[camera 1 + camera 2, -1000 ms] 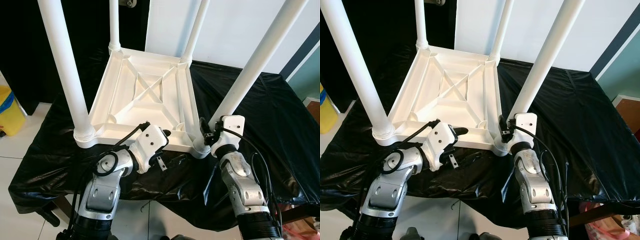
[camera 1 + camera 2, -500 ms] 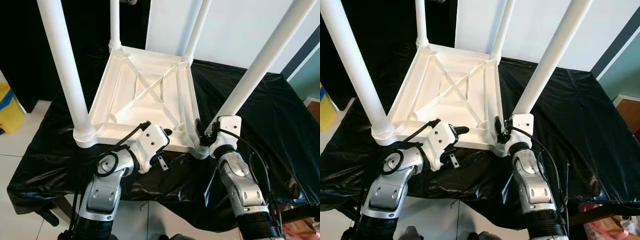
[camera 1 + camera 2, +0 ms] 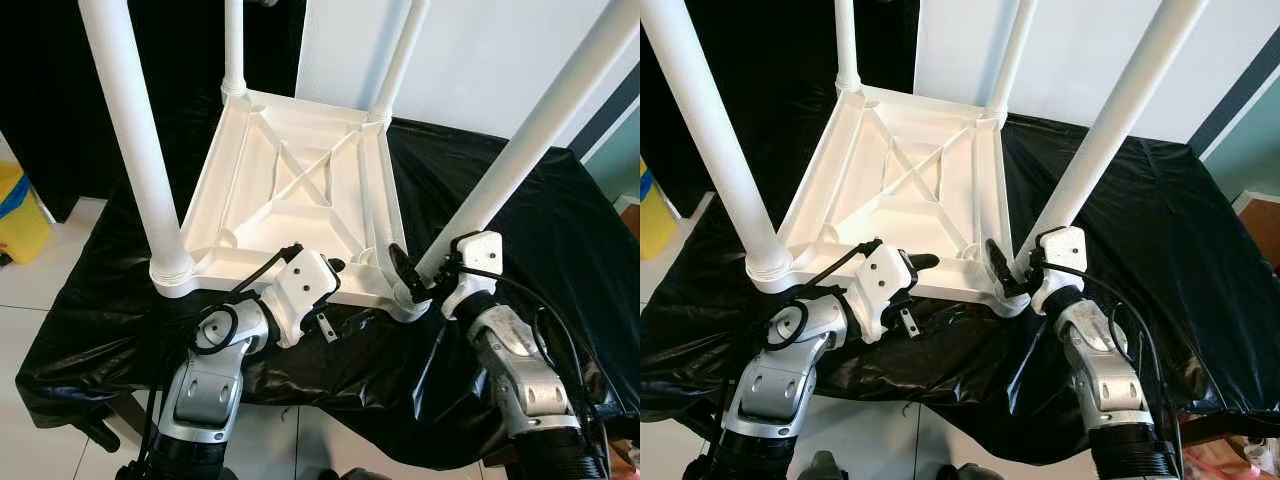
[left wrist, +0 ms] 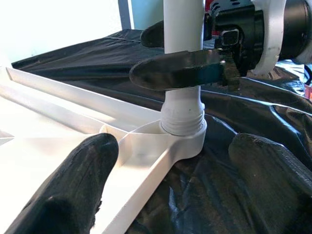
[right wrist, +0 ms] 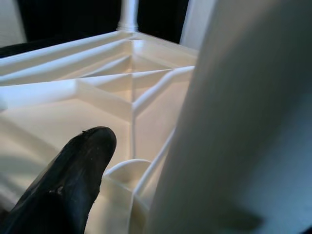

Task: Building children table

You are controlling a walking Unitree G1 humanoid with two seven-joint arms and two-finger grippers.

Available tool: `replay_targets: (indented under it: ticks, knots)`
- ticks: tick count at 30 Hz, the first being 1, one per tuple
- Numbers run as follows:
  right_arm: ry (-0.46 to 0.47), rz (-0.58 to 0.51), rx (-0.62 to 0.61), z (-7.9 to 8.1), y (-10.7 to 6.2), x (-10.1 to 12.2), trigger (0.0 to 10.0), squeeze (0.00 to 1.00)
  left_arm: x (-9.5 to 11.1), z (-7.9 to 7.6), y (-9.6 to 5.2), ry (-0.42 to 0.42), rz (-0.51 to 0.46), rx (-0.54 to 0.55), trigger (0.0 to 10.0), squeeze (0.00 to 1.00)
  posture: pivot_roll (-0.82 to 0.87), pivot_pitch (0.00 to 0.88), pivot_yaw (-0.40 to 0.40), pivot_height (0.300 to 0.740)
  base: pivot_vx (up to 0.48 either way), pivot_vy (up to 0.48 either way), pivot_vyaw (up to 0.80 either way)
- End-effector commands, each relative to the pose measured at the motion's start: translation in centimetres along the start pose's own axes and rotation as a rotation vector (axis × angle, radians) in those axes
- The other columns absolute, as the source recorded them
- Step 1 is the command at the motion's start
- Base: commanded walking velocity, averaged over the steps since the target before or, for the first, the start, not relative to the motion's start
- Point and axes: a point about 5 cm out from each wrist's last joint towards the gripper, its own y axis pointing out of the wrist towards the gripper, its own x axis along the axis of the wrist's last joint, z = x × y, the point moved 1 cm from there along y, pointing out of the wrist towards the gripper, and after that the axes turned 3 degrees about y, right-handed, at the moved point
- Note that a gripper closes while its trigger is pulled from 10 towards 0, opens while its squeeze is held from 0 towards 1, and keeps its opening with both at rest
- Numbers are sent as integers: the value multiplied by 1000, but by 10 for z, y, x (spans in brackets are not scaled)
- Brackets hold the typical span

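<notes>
A white children's table (image 3: pixel 250 215) lies upside down on a black sheet (image 3: pixel 560 220), its white legs standing up. My right gripper (image 3: pixel 415 275) is at the base of the near right leg (image 3: pixel 520 150), just above its corner socket (image 4: pixel 183 139). It is open, with a finger on each side of the leg. One right finger (image 5: pixel 73 180) stands clear of the leg (image 5: pixel 234 136). My left gripper (image 3: pixel 330 285) is open at the table's near rim. One left finger (image 4: pixel 73 190) is over the underside and the other over the sheet.
The near left leg (image 3: pixel 135 140) rises just left of my left arm, and two far legs stand at the back corners. A yellow bin (image 3: pixel 20 215) sits on the tiled floor at the left. The black sheet hangs over the front edge of the support.
My right wrist has swung out to the right around the near right leg, so its fingers now point left across the leg's base. The left gripper has stayed at the rim.
</notes>
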Motion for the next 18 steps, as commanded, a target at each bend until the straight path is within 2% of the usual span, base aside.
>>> replay_targets:
  ticks: [1, 4, 7, 15, 16, 17, 18]
  knots:
    - [3, 17, 8, -7, -5, -4, 10000, 0, -1, 6, 4, -1, 8, 136, 10000, 0, 173, 43, -194, 740, 0, 0, 0]
    - [3, 20, 23, -8, -5, -5, 10000, 0, -1, 6, 4, 0, 8, 135, 10000, 0, 173, 43, -194, 740, 0, 0, 0]
    - [-1, 51, 104, -16, -2, -8, 10000, 0, -2, 8, 5, 2, 7, 130, 10000, 0, 147, 31, -174, 740, 0, 0, 0]
    - [-17, 74, 140, -23, 2, -11, 10000, 0, 0, 10, 8, 8, 0, 124, 10000, 0, 132, 27, -166, 740, 0, 0, 0]
    - [-18, 84, 148, -25, 4, -13, 8510, 0, 0, 11, 9, 9, -2, 123, 10000, 0, 126, 29, -162, 740, 0, 0, 0]
    - [-17, 95, 156, -26, 6, -16, 4941, 0, 1, 11, 10, 9, -5, 118, 10000, 0, 121, 32, -155, 740, 0, 0, 0]
    - [-17, 95, 156, -26, 6, -16, 4941, 0, 1, 11, 10, 9, -5, 118, 10000, 0, 121, 32, -155, 740, 0, 0, 0]
